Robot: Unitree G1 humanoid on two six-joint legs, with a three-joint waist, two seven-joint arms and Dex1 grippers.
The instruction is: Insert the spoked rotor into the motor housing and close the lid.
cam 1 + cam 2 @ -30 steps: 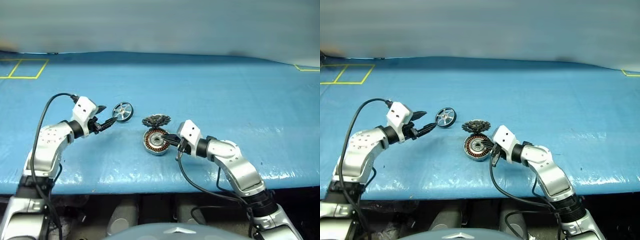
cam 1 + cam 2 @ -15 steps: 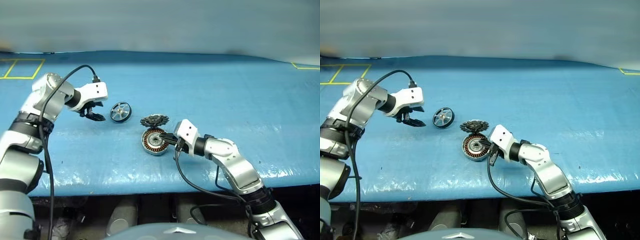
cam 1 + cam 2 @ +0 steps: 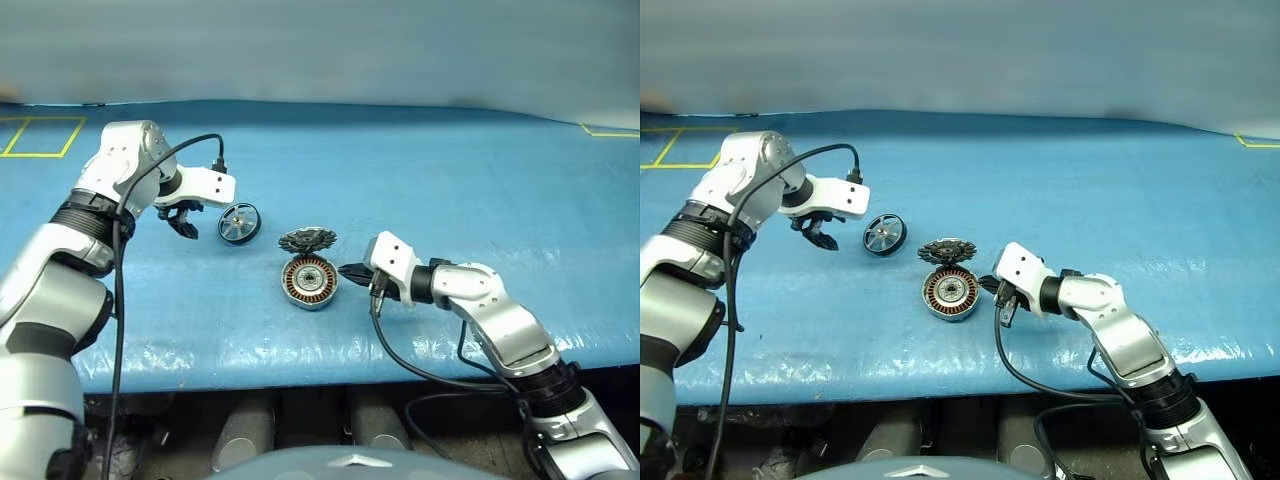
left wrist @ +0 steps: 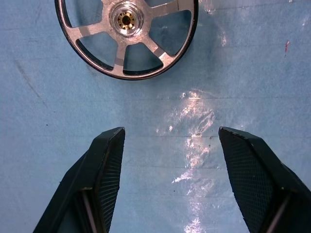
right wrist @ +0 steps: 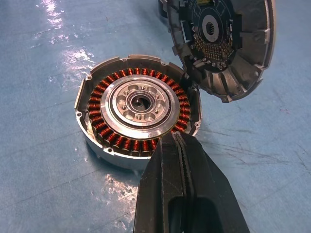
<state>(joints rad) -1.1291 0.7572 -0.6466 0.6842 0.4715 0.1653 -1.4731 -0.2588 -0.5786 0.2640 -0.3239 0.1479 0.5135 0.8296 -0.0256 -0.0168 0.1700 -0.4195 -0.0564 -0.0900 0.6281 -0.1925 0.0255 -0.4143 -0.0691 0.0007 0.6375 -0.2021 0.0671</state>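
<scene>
two grippers out: left gripper [image 4: 170,145] spread wide, empty, just beside the spoked rotor [image 3: 238,222]; right gripper [image 5: 181,160] clenched empty beside motor housing [image 5: 138,108], lid [image 5: 221,43] tilted up.

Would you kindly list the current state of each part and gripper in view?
Rotor: lying flat on the table, not held, outside the housing.
Housing: open, windings exposed, no rotor inside.
Lid: swung open, propped up behind the housing.
Left gripper: open, empty, over the table beside the rotor.
Right gripper: shut, empty, tips at the housing's rim.
</scene>
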